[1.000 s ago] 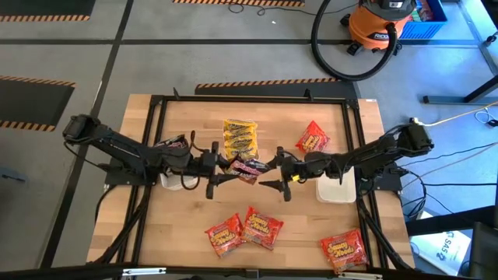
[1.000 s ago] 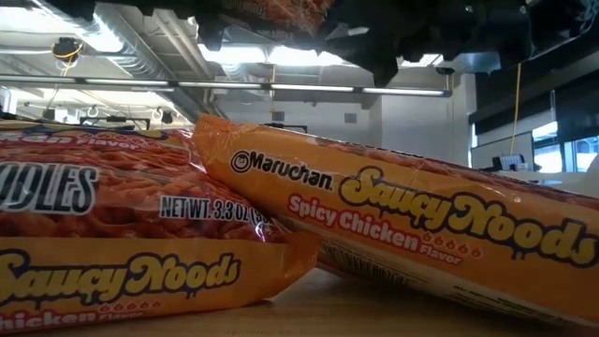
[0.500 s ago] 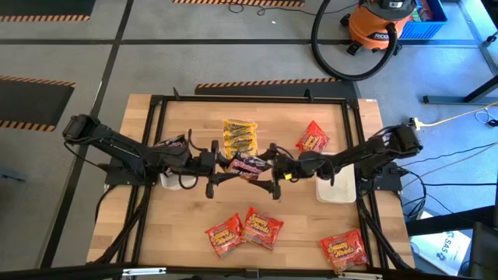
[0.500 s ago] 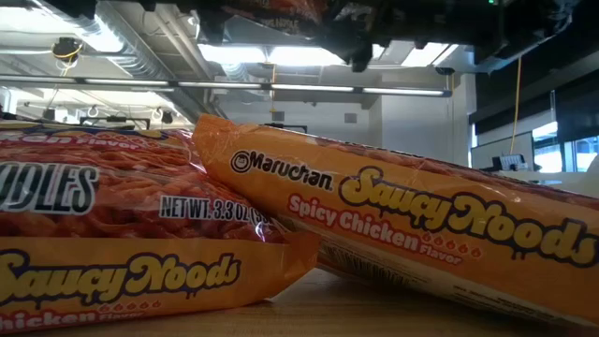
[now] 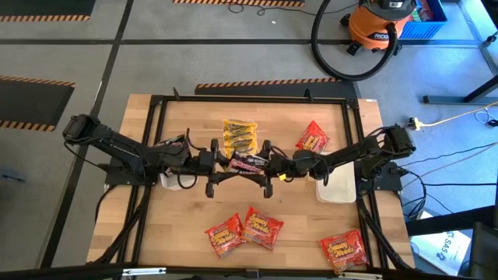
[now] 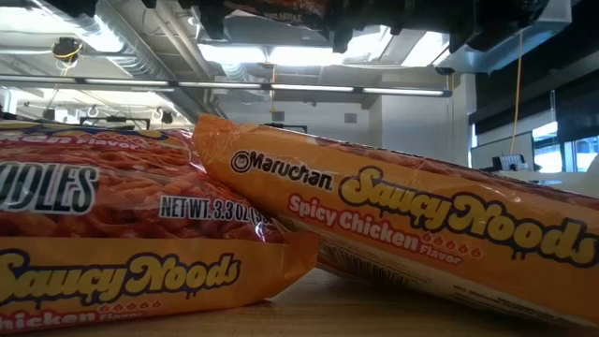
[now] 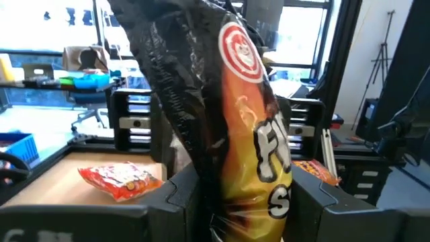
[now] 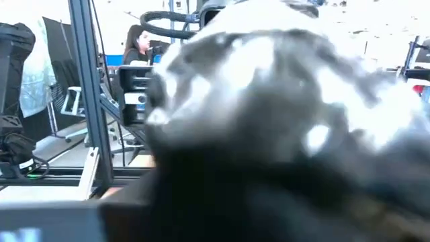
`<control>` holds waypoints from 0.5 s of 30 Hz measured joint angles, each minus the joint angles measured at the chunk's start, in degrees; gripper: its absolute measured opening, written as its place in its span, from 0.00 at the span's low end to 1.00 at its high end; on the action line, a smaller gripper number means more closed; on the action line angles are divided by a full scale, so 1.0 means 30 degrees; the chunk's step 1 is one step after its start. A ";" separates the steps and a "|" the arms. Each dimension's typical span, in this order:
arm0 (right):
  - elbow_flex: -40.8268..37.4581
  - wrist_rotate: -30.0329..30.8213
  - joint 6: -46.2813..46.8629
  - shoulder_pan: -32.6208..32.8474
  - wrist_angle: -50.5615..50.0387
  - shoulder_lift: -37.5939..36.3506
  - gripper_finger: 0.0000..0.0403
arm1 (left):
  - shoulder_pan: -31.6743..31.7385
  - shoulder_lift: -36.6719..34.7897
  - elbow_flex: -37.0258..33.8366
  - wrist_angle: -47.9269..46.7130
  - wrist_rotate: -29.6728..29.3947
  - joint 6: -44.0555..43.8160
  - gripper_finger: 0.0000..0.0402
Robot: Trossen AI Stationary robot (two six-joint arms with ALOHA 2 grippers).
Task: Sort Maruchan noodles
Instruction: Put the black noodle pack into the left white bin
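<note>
A dark packet of Maruchan noodles [image 5: 247,163] with a reddish print hangs above the table's middle, between my two grippers. My left gripper [image 5: 220,164] is shut on its left end. In the left wrist view the same packet [image 7: 235,114] is black and orange-yellow with a red circle. My right gripper [image 5: 265,166] stands right at the packet's right end. There the dark packet [image 8: 269,101] fills the right wrist view, and I cannot tell whether that gripper touches it. A yellow packet [image 5: 240,136] lies flat on the table behind them. My left gripper pinches the dark packet's near end [image 7: 236,210] between its two fingers [image 7: 180,202]. The fingers come in level from the table's left and point along the packet. The packet reaches out toward the right arm, crumpled at the hold and lifted clear of the table.
Red-orange packets lie at the far right [image 5: 312,139], the near middle [image 5: 224,235] [image 5: 263,227] and the near right [image 5: 344,250]. Two of them fill the low view [image 6: 122,234] [image 6: 412,225]. White trays [image 5: 336,189] [image 5: 170,180] sit under the right arm and the left arm.
My right gripper has moved toward the table's left, up to the free end of the dark packet. My left gripper has kept the packet in the air at the same place.
</note>
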 joint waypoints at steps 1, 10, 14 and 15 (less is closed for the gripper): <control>0.0000 -0.0095 -0.0010 0.0000 -0.0080 -0.0006 0.49 | 0.0006 0.0000 0.0000 -0.0018 0.0012 -0.0194 0.34; 0.0036 -0.0157 -0.0204 0.0015 -0.0703 -0.0013 0.42 | -0.0024 -0.0200 0.0022 -0.0750 0.0647 -0.2168 0.37; 0.0034 -0.0176 -0.0265 0.0029 -0.1207 -0.0013 0.42 | 0.0007 -0.1152 0.0674 -0.3763 0.1384 -0.2716 0.45; 0.0029 -0.0181 -0.0267 0.0029 -0.1414 -0.0013 0.41 | -0.0012 -0.1377 0.0859 -0.4594 0.1375 -0.2806 0.48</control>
